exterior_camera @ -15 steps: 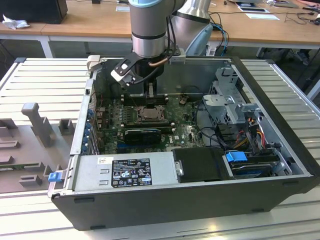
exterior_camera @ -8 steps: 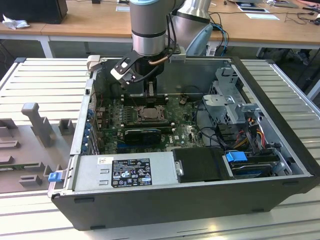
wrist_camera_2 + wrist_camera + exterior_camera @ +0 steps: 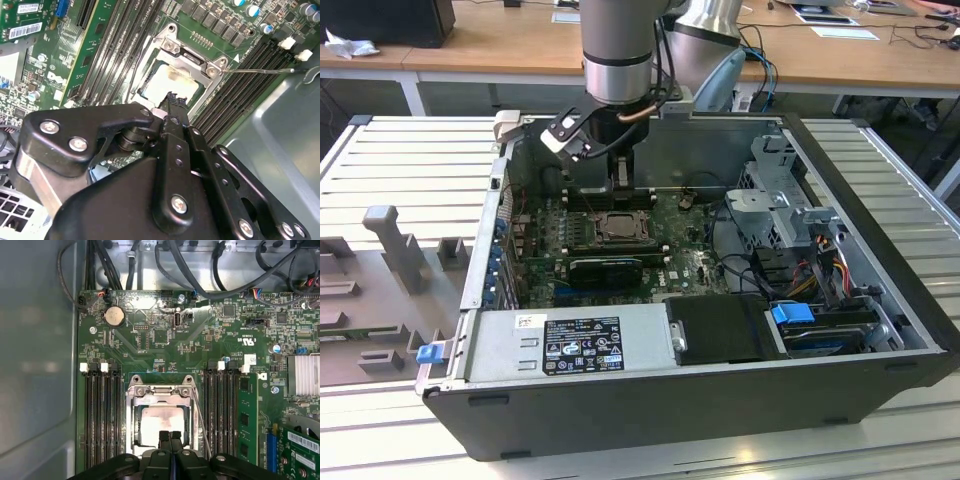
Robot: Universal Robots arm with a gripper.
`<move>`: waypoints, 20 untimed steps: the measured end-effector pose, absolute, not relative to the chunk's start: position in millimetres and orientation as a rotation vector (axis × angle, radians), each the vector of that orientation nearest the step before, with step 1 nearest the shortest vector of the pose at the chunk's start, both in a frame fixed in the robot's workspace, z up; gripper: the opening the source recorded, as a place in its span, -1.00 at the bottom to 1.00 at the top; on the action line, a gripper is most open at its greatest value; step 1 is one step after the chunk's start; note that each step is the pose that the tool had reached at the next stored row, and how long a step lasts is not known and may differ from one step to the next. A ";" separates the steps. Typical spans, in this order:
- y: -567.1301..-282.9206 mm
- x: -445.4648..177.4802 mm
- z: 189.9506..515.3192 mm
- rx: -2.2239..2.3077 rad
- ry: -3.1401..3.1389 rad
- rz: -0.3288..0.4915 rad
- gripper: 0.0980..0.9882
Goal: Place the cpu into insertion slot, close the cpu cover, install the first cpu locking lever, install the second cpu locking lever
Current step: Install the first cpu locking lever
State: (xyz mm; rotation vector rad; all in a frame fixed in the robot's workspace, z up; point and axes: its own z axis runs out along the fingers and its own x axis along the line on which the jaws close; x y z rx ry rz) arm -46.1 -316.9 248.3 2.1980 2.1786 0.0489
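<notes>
The cpu (image 3: pixel 161 424) lies in the insertion slot (image 3: pixel 617 226), its silver top showing through the window of the cpu cover (image 3: pixel 134 415). The cover lies flat over it. In both wrist views my gripper (image 3: pixel 170 437) is shut with its fingertips (image 3: pixel 172 100) pressed together and nothing between them, just above the socket's edge. In the exterior view the gripper (image 3: pixel 623 192) hangs over the far side of the socket. A thin locking lever (image 3: pixel 260 70) sticks out from one socket corner over the memory slots. A second lever (image 3: pixel 201 422) runs along the socket's side.
Long black memory slots (image 3: pixel 102 415) flank the socket on both sides. A black expansion card (image 3: pixel 605 268) lies in front of it, a power supply (image 3: pixel 570 345) along the near wall, and a drive cage (image 3: pixel 780 200) with cables at the exterior view's right. The case walls (image 3: pixel 720 140) surround the board.
</notes>
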 end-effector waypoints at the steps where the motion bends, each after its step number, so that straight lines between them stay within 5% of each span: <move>1: -316.9 -46.1 249.6 2.198 2.179 0.049 -0.98; 20: -316.9 -46.1 273.1 2.197 2.178 0.048 -0.98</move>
